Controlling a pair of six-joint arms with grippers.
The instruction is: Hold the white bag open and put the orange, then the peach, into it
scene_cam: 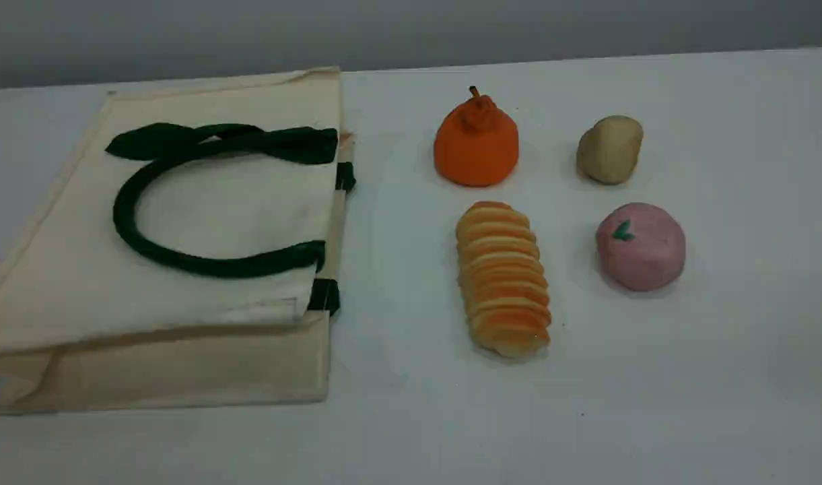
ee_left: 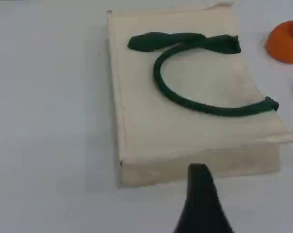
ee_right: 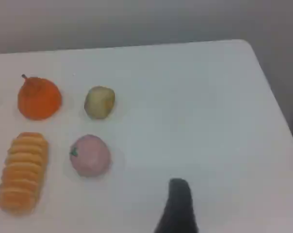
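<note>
White bag point(scene_cam: 182, 283) lies flat on the counter point(scene_cam: 720, 377), orange point(scene_cam: 476, 145) and peach point(scene_cam: 640, 246) nearby. Left end effector point(ee_left: 201, 194) and right end effector point(ee_right: 178, 201) stand wide, empty.

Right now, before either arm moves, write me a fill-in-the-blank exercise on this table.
1. The white bag lies flat with its dark ____ handle on top.
2. Between the bag and the peach lies the ridged bread ____.
3. In the far row, the tan lump sits right of the ____.
4. Beside the bag lie ____ foods.
Missing words: green; loaf; orange; four.
</note>
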